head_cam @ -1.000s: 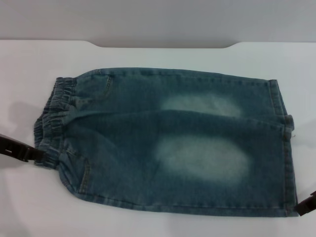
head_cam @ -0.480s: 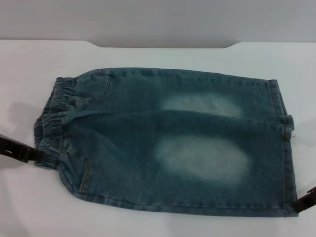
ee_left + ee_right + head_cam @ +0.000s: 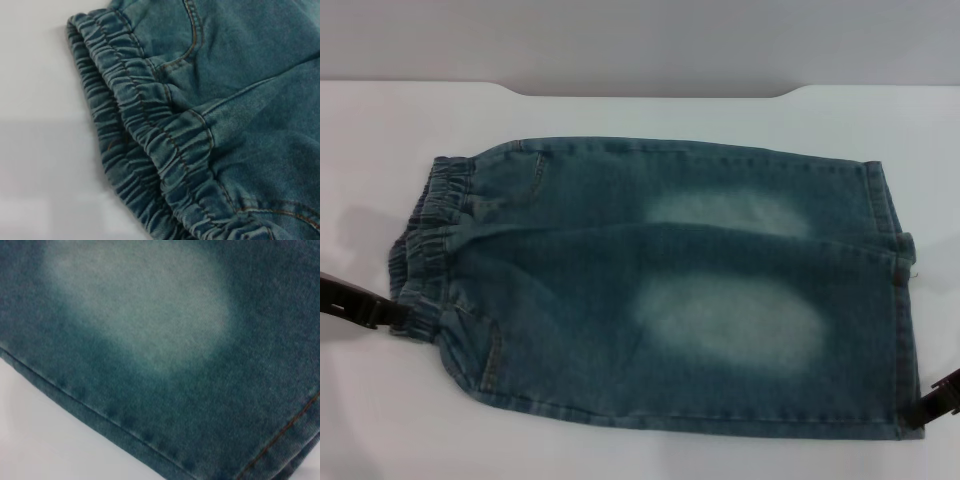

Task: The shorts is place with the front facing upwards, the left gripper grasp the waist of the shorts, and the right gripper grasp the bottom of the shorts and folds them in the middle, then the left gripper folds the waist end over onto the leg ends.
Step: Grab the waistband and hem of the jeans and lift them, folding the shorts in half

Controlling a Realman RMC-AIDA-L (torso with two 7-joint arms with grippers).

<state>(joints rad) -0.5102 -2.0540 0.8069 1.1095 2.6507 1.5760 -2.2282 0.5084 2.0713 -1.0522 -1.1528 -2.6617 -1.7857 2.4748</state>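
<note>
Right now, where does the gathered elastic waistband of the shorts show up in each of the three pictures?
Head view: the waist is the shorts' left end; the left gripper is at its near corner.
Left wrist view: the waist runs diagonally across, close up.
Right wrist view: not in it.
Shared landmark: the curved orange pocket stitching beside the band.

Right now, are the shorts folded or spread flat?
Spread flat: the shorts show both pale-patched legs side by side, waist at one end and leg ends at the other.
</note>
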